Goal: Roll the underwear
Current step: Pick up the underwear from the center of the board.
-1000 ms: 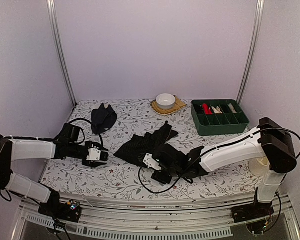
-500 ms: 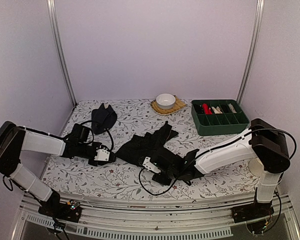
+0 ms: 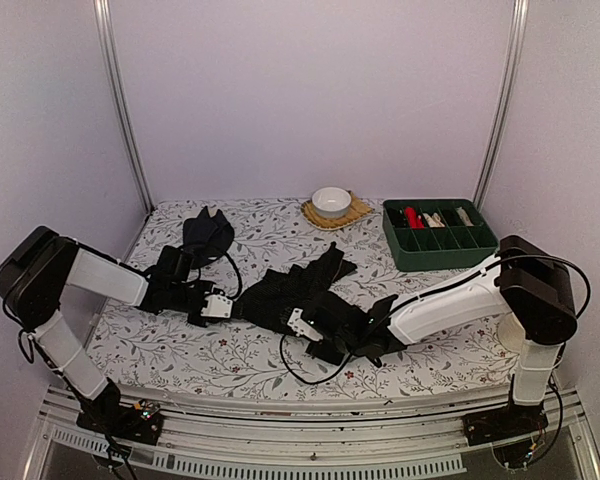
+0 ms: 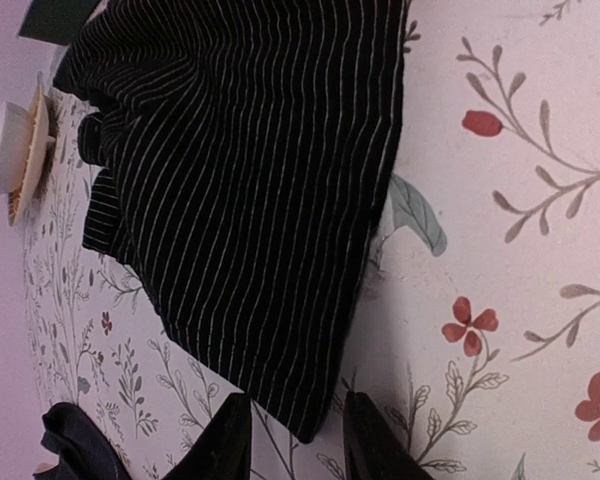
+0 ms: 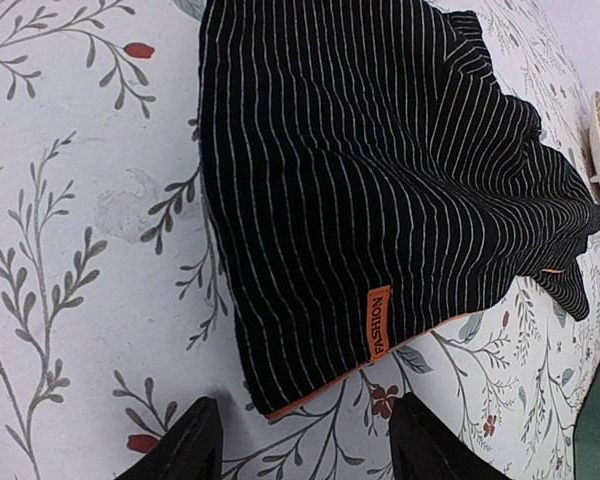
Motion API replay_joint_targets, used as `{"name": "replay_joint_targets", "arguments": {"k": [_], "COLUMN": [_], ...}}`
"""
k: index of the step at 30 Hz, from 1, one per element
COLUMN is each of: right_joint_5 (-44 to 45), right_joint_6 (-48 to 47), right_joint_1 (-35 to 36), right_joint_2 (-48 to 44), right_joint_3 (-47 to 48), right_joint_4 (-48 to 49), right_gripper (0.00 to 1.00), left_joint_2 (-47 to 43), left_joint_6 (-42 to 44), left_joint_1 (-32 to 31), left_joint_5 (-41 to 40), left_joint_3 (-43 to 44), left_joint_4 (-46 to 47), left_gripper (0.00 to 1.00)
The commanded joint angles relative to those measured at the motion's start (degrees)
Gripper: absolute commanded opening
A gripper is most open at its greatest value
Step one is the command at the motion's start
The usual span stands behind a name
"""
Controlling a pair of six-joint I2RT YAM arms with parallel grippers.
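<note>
Bare tablecloth (image 3: 180, 345) fronts the striped underwear (image 3: 290, 290); green organizer (image 3: 440, 238) and bowl (image 3: 331, 200) crowd the back

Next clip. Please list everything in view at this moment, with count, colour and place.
Pinstriped cloth underwear with orange tag: one, black, table centre.
Plain crumpled cloth underwear: one, black, far left.
Round bowl: one, white, far centre, on the mat.
Woven mat: one, yellow, under the bowl.
Compartmented tray: one, green, far right, holding small items.
Floral tablecloth: one, white, covering the table.
Left gripper: open, at the pinstriped garment's corner.
Right gripper: open, at its tagged edge.
</note>
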Motion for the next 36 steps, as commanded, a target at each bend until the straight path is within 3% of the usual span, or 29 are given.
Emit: {"name": "replay_joint_targets", "arguments": {"k": [1,7,10,15,18,21,25,33,36], "right_joint_5": [1.15,-0.27,-0.53,-0.24,-0.90,-1.23,-1.33,3.97,5.06], "right_joint_6": [-0.64,-1.67,-2.45,-2.96,-3.11,-3.69,-4.98,-4.98,-5.10], "right_joint_1": [-0.47,-0.49,-0.47,-0.46,-0.49,-0.38,0.38,0.54,0.54], "right_joint_2": [1.24,0.24,0.19,0.29,-0.03,-0.48,-0.06,4.66,5.03], "right_joint_3": [0.99,0.13,0.11,0.16,0.04,-0.53,-1.00,1.50,1.45], "right_joint_4": [1.21,2.81,3.68,4.13,4.29,5.09,5.62,3.59,3.27], "right_gripper": [0.57,0.49,0.39,0.24,0.25,0.45,0.53,0.49,0.41], "left_joint_2": [3.20,4.24,3.52,2.85,2.71,2.13,1.08,0.04,-0.15], "left_joint_6": [-0.31,1.00,0.50,-0.75,-1.37,-1.96,-2.56,-2.77,-2.71], "left_joint_1": [-1.17,-2.13,-2.18,-2.14,-2.16,-2.15,-2.16,-2.08,-2.07], "left_joint_5": [-2.48,-3.15,-2.09,-0.13,0.31,0.70,2.22,3.01,2.97], "left_joint_3": [0.92,0.79,0.54,1.17,1.36,1.49,2.04,2.37,2.46], "left_joint_4": [1.27,-0.03,-0.13,-1.72,-1.96,-2.08,-3.29,-4.48,-4.96], "left_gripper": [0.31,0.18,0.00,0.00,0.00,0.00,0.00,0.00,0.00]}}
